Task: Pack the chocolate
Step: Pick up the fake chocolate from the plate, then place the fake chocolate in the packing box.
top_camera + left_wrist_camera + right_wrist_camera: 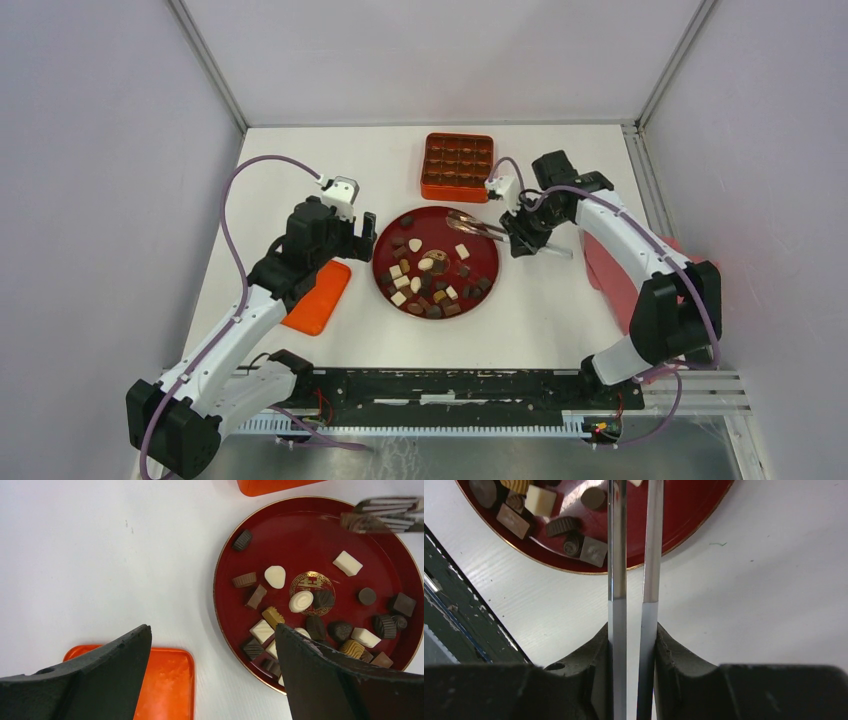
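Several chocolate pieces, dark, light brown and white, lie on a round red plate. They also show in the left wrist view and the right wrist view. My right gripper is shut on metal tongs, whose arms reach over the plate's far part; their tips are out of the right wrist view. My left gripper is open and empty, above the plate's left rim. The orange box with gridded compartments stands behind the plate.
A flat orange lid lies left of the plate, under my left arm. A red object sits at the right beneath my right arm. A black rail runs along the near edge.
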You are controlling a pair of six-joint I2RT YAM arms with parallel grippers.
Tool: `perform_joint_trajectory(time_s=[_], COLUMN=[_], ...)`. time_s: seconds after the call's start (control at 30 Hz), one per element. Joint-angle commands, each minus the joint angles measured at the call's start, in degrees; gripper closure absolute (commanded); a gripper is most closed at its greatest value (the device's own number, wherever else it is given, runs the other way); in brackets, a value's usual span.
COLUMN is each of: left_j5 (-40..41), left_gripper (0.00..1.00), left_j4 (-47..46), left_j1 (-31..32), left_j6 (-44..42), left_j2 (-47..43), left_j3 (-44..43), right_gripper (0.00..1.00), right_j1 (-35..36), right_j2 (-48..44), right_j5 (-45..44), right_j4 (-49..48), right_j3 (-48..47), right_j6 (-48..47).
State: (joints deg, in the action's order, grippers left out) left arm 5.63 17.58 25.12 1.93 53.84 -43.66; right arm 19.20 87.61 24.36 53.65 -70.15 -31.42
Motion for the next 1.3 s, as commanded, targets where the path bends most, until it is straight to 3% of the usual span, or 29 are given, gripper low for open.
perform_joint_trajectory(time_s=[0.0,0.17,0.37,0.7,1.27], left_j5=[-0.17,-0.18,0.07,0.71,0.96], left_gripper=[0.03,0.03,0.03,0.03,0.03], left_j4=[-0.71,-0.97,-0.87,-0.83,-0.67], left_j1=[-0.32,-0.59,-0.81,-1.5,-2.54], left_j6=[-3.71,-3.72,-3.74,-4.04,-4.37], left_j2=[-1.04,-1.19,-1.24,-0.7,0.84], left_j3=[-0.2,-0.14,-0.11,-0.12,-0.22], right_gripper=[1.0,1.0,1.0,1.0,1.0], right_j1=[-3.52,-6.98,-7.07,-7.1,-4.73], right_j2=[0.26,4.08,16.47,30.29,44.61], right_j5=[7.99,8.28,11.19,11.25,6.12], right_j4=[-3.88,-9.82,-10.08,-13.58,-16.15], right_j3=[-6.16,-13.18,-27.7,-41.54,-52.05], right_j6=[2.37,6.8,10.47,15.38,15.87])
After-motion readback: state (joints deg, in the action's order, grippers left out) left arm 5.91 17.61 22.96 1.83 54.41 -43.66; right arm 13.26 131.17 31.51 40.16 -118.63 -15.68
